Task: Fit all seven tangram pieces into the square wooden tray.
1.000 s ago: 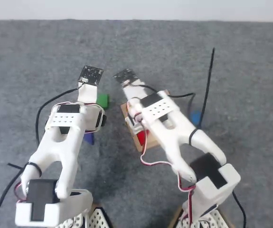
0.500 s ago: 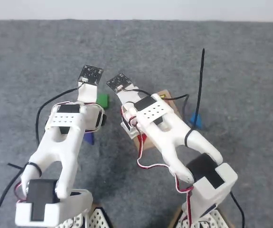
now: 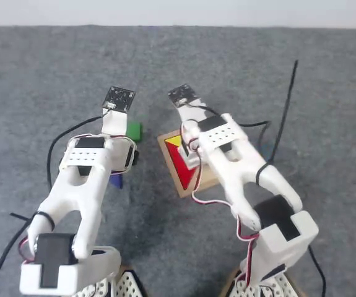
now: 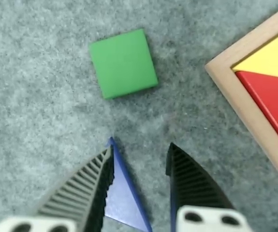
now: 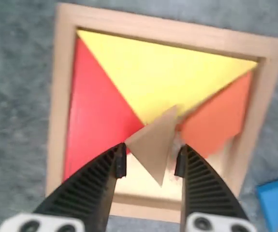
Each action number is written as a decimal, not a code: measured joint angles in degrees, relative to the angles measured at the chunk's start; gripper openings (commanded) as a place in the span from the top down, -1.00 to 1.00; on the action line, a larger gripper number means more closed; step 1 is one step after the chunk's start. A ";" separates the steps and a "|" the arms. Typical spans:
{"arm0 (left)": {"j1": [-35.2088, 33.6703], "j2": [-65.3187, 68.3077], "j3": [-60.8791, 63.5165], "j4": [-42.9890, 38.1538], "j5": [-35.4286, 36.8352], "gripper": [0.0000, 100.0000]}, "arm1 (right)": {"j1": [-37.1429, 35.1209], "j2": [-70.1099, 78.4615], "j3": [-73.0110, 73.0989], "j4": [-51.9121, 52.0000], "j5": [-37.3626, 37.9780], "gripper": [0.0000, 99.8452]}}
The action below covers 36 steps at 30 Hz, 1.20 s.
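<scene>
Clamped between right fingers (image 5: 110, 170): tan triangle (image 5: 151, 147), over the square wooden tray (image 5: 60, 96) beside yellow piece (image 5: 163, 72), red piece (image 5: 95, 116) and orange piece (image 5: 216, 121). Parted left fingers (image 4: 97, 181) above blue triangle (image 4: 122, 198) on grey desk (image 4: 32, 96); green square (image 4: 123, 63) near.

Seven tangram pieces are showing in all. Four are triangles: one yellow triangle (image 5: 163, 82), one red triangle (image 5: 93, 125), one dark blue triangle (image 4: 124, 198) and one tan triangle (image 5: 151, 147). One is an orange four-sided piece. One is a green square (image 4: 123, 63). One is a light blue piece (image 5: 276, 203), its shape being cut off.

Three pieces are lying inside the one wooden tray (image 5: 61, 96). Three are lying on the grey table (image 3: 54, 74) outside it. One, the tan triangle, is sitting between the fingers of the right gripper (image 5: 151, 157).

Two arms are standing at the table's near edge, the left arm (image 3: 82, 185) and the right arm (image 3: 239, 167). Each is carrying one gripper, making two with the left gripper (image 4: 139, 154).
</scene>
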 measured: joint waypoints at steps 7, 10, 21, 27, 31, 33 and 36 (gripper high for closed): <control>0.00 0.00 0.00 0.00 0.00 0.66 | 1.23 0.00 0.00 0.09 0.62 0.65; 0.00 0.00 0.00 0.00 0.00 0.66 | 1.23 0.00 0.00 0.09 0.70 0.65; 0.00 0.00 0.00 0.00 0.00 0.66 | 3.43 0.00 0.00 0.09 0.97 0.65; 0.00 0.00 0.00 0.00 0.00 0.66 | 3.43 0.00 -0.09 0.09 0.97 0.65; 0.00 0.00 0.00 0.00 0.00 0.66 | 2.37 0.00 -0.44 0.09 0.97 0.65; 0.00 0.00 0.00 0.00 0.00 0.66 | 1.93 -0.26 -1.05 -0.53 1.58 0.65; 0.00 0.00 0.00 0.00 0.00 0.66 | 1.14 -0.79 -1.05 -2.55 2.55 0.65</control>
